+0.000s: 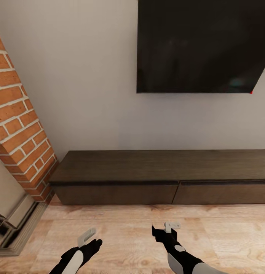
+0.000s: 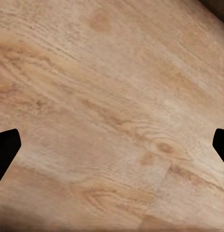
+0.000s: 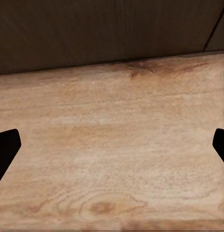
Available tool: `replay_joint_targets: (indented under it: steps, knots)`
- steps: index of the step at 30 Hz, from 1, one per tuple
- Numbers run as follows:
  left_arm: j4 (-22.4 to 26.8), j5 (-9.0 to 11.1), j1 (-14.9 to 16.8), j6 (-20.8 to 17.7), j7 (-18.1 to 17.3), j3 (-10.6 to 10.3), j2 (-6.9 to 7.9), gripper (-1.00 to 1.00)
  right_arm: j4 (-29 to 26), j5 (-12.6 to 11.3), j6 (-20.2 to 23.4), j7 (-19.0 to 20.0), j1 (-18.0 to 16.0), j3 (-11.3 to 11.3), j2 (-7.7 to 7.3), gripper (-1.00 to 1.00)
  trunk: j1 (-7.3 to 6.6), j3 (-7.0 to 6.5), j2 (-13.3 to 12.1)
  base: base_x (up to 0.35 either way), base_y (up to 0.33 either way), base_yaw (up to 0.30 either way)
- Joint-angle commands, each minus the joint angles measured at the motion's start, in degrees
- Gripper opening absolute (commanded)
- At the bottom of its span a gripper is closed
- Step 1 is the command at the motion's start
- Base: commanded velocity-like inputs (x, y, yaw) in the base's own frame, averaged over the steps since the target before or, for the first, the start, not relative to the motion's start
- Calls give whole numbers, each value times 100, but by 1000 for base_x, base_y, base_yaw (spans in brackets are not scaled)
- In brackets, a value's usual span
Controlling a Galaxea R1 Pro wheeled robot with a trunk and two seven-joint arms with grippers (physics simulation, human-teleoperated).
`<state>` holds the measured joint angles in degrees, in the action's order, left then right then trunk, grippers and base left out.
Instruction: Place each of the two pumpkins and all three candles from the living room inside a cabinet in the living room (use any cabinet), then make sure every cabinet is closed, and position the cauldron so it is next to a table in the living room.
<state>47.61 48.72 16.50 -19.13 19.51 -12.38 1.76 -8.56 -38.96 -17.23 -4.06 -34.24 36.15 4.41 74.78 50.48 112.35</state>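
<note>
Your cabinet: long, low, dark brown wood-grain, flat handleless drawer fronts shut, long axis along the wall below the television, beside the brick fireplace. Before it, your left end effector and right end effector were released, empty, over the floor.

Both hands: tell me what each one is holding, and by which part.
Nothing is held. The left hand and the right hand are both open over the wooden floor, facing the cabinet.
</note>
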Motion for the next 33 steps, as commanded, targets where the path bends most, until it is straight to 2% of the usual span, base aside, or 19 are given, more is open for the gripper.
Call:
replay_joint_targets:
  steps: [1, 10, 27, 33]
  knots:
    - [11, 56, 3, -3, 53, -27, 8, 100, 2, -34, -11, -34, -4, 47, 0, 100, -24, -13, -39, -69, 0, 0]
    - [11, 58, 3, 4, 61, -27, 1, 100, -2, -41, 476, -15, -4, 39, 1, 100, -222, -124, -400, -14, 0, 0]
    - [9, 63, 3, 6, 59, -36, -17, 100, -6, -31, 496, -45, -4, 27, 3, 100, -595, -389, -1082, 0, 0, 0]
    - [-215, 51, 3, 21, 53, -18, -31, 100, -6, -36, 512, -40, -4, 32, 4, 100, -727, -497, -1323, 0, 0, 0]
